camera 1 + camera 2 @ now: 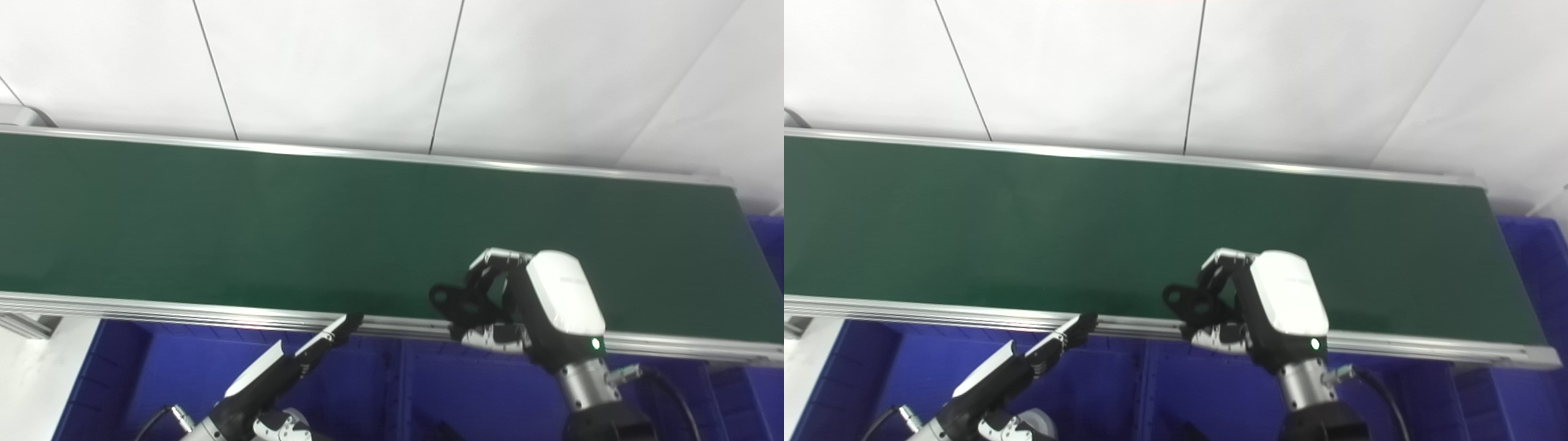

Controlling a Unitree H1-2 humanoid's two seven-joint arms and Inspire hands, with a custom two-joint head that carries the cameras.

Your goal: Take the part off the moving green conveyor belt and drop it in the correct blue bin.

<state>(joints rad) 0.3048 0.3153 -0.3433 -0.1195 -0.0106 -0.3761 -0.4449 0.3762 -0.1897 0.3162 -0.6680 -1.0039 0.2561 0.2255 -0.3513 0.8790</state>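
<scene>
Clearly the right hand (539, 306), white-shelled with black fingers, has its fingers curled round a small black part with ring-shaped openings (450, 301), which juts out to the left of the grip. Hand and part sit over the near edge of the long dark-green conveyor belt (306, 226), right above the silver aluminium rail (184, 309) that borders it (the thumb lies low, just over the rail, while the other fingers arch above the part). Whether the part touches the belt surface cannot be told from either view.

Meanwhile the left hand (1029, 361) comes up from the bottom edge with its fingers stretched out straight and close together, holding nothing; the dark fingertips (1082, 323) reach to the rail's near side, well to the left of the right hand.

Below the rail lie the blue plastic bins (490, 392), set side by side with a dividing wall between them, under both hands. Another blue bin (1537, 257) stands past the belt's right end. Behind the belt rises a white panelled wall (337, 67) with thin dark seams.
</scene>
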